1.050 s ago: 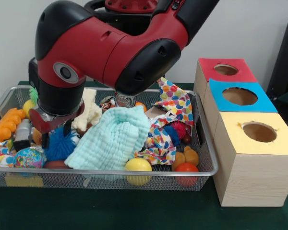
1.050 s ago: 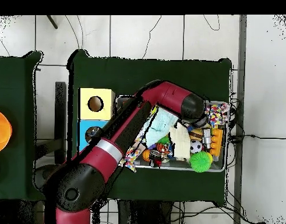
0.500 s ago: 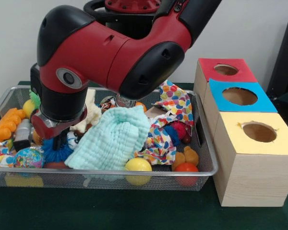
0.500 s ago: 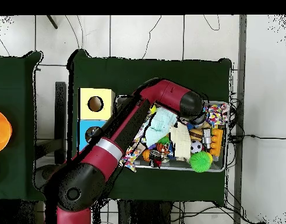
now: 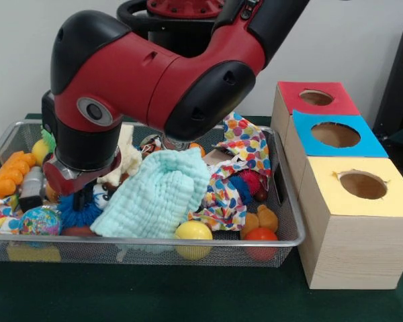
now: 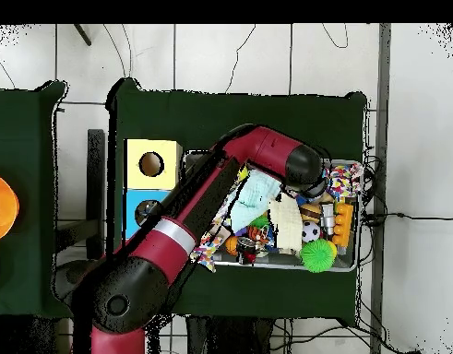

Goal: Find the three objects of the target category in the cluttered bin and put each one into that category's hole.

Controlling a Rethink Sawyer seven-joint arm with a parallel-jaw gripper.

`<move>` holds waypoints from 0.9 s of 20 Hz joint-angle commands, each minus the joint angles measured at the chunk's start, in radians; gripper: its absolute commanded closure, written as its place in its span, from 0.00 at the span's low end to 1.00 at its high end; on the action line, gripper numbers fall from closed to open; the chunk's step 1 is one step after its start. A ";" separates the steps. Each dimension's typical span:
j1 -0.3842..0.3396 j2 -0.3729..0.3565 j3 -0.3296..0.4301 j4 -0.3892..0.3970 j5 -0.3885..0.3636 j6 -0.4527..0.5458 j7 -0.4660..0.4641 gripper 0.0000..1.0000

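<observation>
Bin (image 5: 282,201) of wire mesh sits on the green table (image 5: 188,302), and from my station it fills the left and middle of the front view, packed full. At its 3 o'clock, just beside the rim, I see three wooden boxes in a row, each with a round hole on top: yellow box (image 5: 359,218) nearest the camera, blue box (image 5: 332,137) behind it, red box (image 5: 314,99) farthest. The arm (image 5: 154,77) comes down from 12 o'clock and blocks much of the bin's left half. Its gripper (image 5: 77,194) is low among the toys at about 9 o'clock in the bin, right above a blue spiky ball (image 5: 77,213); I cannot tell how far apart the fingers are, or whether they have hold of anything. A pale mint cloth (image 5: 158,194) drapes over the middle, touching the ball's side. At 3 o'clock of it lies a polka-dot cloth (image 5: 245,144). Along the near rim I see a yellow ball (image 5: 193,231) and a red ball (image 5: 262,235). An orange toy (image 5: 10,174) lies at the far left. In the overhead view a green spiky ball (image 6: 315,255) sits in the bin's corner.
</observation>
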 commanded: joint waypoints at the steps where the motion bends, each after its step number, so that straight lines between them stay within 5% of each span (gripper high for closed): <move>1: 0.056 -0.127 0.035 0.104 0.090 -0.053 0.156 1.00; 6: 0.127 -0.218 -0.013 0.205 0.081 -0.091 0.168 1.00; 18: 0.224 -0.211 -0.106 0.276 0.052 -0.107 0.288 1.00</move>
